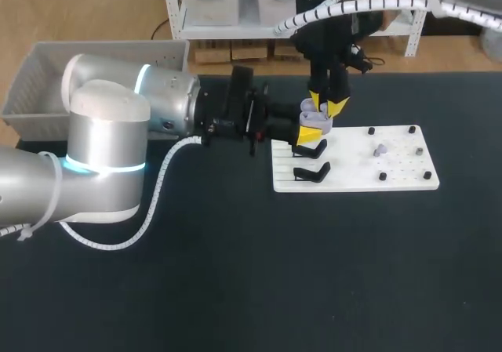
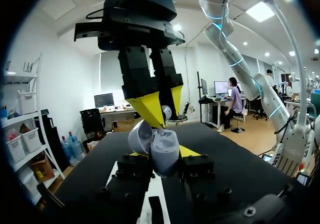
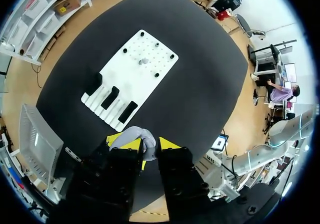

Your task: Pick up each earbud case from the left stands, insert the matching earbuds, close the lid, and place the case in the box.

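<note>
A lavender earbud case [image 1: 315, 119] with its lid open is held above the left end of the white board [image 1: 400, 176]. My left gripper [image 1: 312, 125] is shut on it from both sides. In the left wrist view the case [image 2: 165, 149] sits between the yellow tips, with the lid [image 2: 139, 136] tipped back. My right gripper [image 1: 326, 107] points straight down over the case, shut on a small grey earbud [image 2: 167, 113] just above the case's opening. In the right wrist view the case [image 3: 130, 133] shows below my right gripper [image 3: 145, 144]. Another earbud [image 1: 380, 150] lies on the board.
Two black stands [image 1: 311, 172] at the board's left end hold nothing. Several black pegs [image 1: 382, 176] stick up from the board's right part. A grey bin [image 1: 47, 78] stands at the table's back left corner.
</note>
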